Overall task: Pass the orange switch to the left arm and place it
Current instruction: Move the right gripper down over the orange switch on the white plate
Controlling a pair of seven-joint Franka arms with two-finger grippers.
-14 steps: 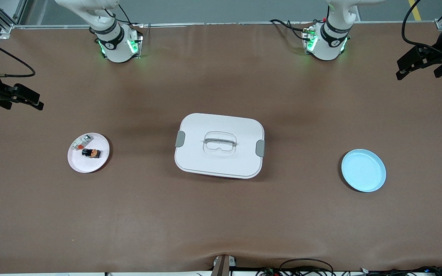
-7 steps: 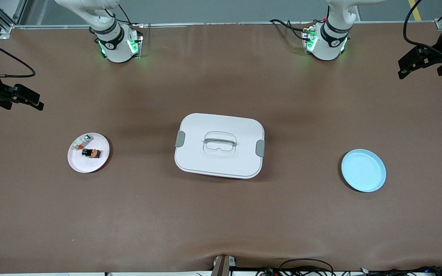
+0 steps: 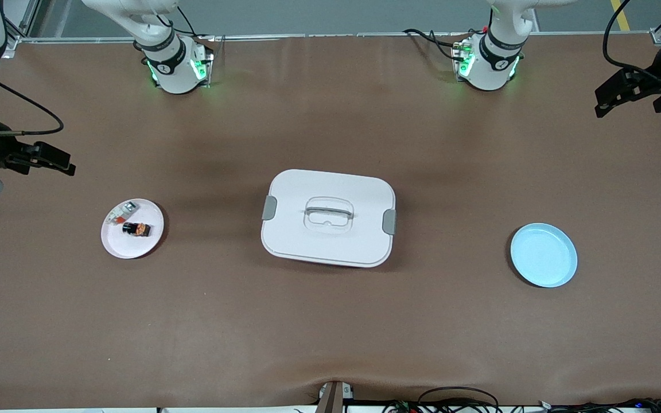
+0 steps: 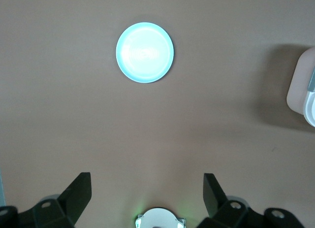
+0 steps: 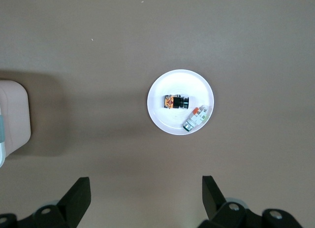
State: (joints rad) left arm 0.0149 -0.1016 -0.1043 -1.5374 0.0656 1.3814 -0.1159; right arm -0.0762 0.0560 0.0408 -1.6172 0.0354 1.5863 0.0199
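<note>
The orange switch point(image 3: 137, 229) point(image 5: 176, 102), black and stubby with an orange face, lies on a small white plate point(image 3: 129, 248) point(image 5: 172, 82) toward the right arm's end of the table. The white box point(image 3: 329, 218) point(image 5: 12, 119) point(image 4: 302, 87) sits mid-table with its lid on. My right gripper point(image 3: 61, 162) point(image 5: 145, 188) hangs open and empty over bare table at the right arm's end, off to the side of the white plate. My left gripper point(image 3: 609, 100) point(image 4: 146, 181) hangs open and empty over the left arm's end.
A white-grey component point(image 3: 119, 214) point(image 5: 196, 118) with a red mark shares the white plate. A light blue plate point(image 3: 543, 255) point(image 4: 144, 52) lies bare toward the left arm's end. Both arm bases point(image 3: 175, 66) point(image 3: 488, 63) stand along the table's back edge.
My right gripper has shifted a little toward the white plate. The left gripper has barely moved. Switch, plates and box lie as before.
</note>
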